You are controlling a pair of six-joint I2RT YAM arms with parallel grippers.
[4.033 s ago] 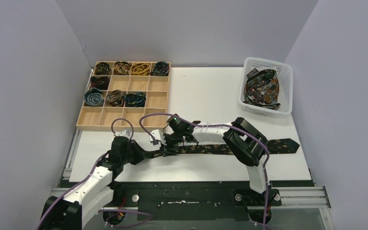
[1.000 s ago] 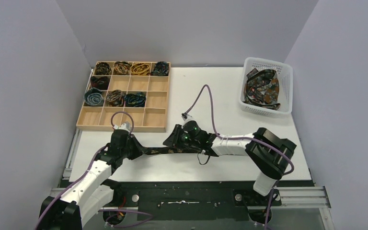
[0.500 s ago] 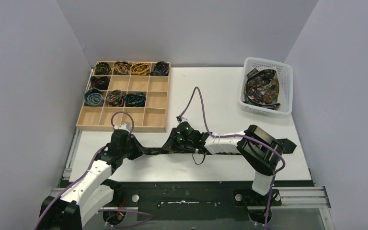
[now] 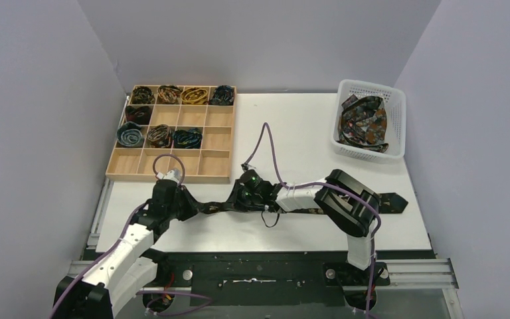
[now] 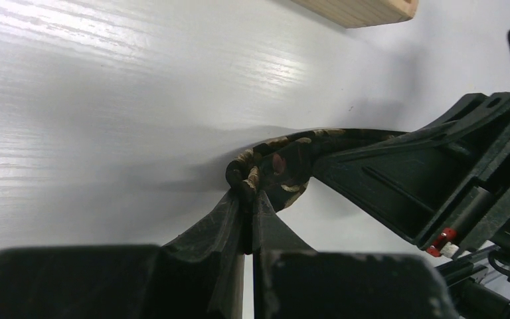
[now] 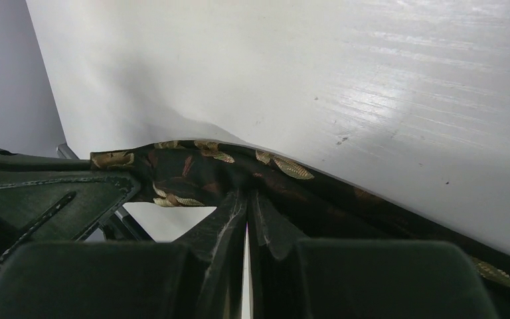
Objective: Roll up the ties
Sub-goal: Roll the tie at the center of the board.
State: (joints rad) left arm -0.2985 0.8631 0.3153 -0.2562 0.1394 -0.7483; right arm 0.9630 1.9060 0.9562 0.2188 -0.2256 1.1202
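A dark tie with gold leaf print (image 4: pixel 305 207) lies stretched across the near part of the white table, its wide end (image 4: pixel 393 201) at the right. My left gripper (image 4: pixel 196 207) is shut on the tie's narrow end (image 5: pixel 255 174), which curls at the fingertips. My right gripper (image 4: pixel 234 201) is shut on the same tie (image 6: pixel 199 174) a short way to the right, and its fingertips pinch the fabric edge. Both grippers lift the tie's left part slightly off the table. Rolled ties (image 4: pixel 161 135) sit in the wooden tray.
A wooden compartment tray (image 4: pixel 172 163) stands at the back left, with several cells holding coils. A white basket (image 4: pixel 370 89) at the back right holds a heap of ties (image 4: pixel 365 123). A purple cable (image 4: pixel 265 143) arcs above the right wrist.
The right arm's elbow has swung left and its gripper has closed on the tie and slid a little left towards the left gripper. The left gripper has stayed put.
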